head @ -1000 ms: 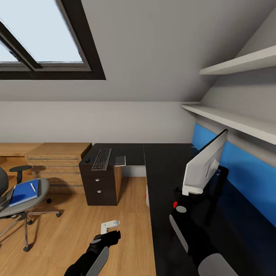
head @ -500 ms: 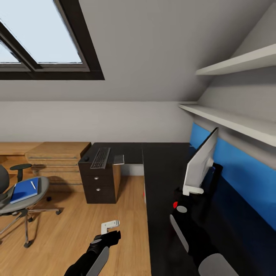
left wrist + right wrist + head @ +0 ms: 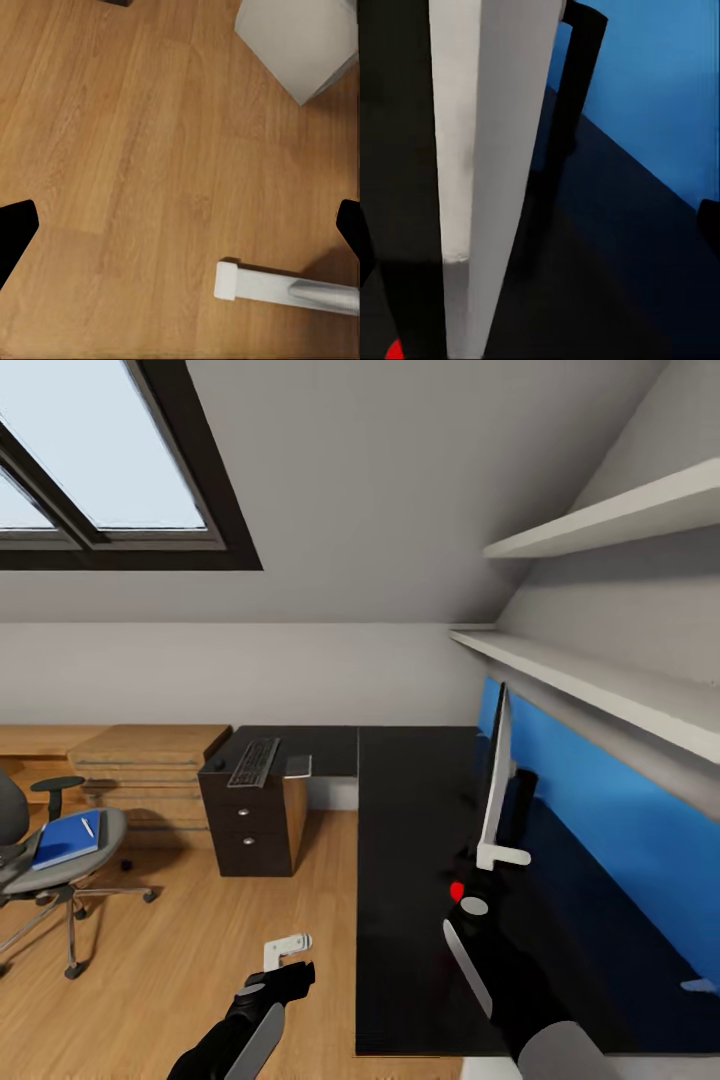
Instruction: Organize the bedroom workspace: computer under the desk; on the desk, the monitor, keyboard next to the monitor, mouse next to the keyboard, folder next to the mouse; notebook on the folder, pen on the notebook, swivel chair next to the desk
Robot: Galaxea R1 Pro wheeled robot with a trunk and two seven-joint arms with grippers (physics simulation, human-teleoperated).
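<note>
The monitor (image 3: 496, 770) stands on the black desk (image 3: 410, 840), seen edge-on in front of the blue wall panel. Its pale back (image 3: 472, 150) and black stem lie between the spread fingers of my right gripper (image 3: 490, 868), which is open at its lower corner by the red dot. The keyboard (image 3: 253, 761) lies on the far desk wing over the drawers, a small dark mouse (image 3: 214, 765) beside it. The swivel chair (image 3: 40, 865) at the left carries the blue folder (image 3: 68, 838) with the pen (image 3: 87, 827) on it. My left gripper (image 3: 285, 957) hangs open over the floor.
A flat grey rectangle (image 3: 298, 765) overhangs the desk edge beside the keyboard. In the left wrist view a light grey box (image 3: 300, 45), perhaps the computer, and a white bar (image 3: 262, 285) are on the wooden floor. Two wall shelves (image 3: 600, 690) run above the monitor. A wooden chest of drawers stands at the back left.
The view has shifted, with the desk sliding a little left. The monitor has swung from showing its back at a slant to edge-on, its near lower corner staying by my right gripper.
</note>
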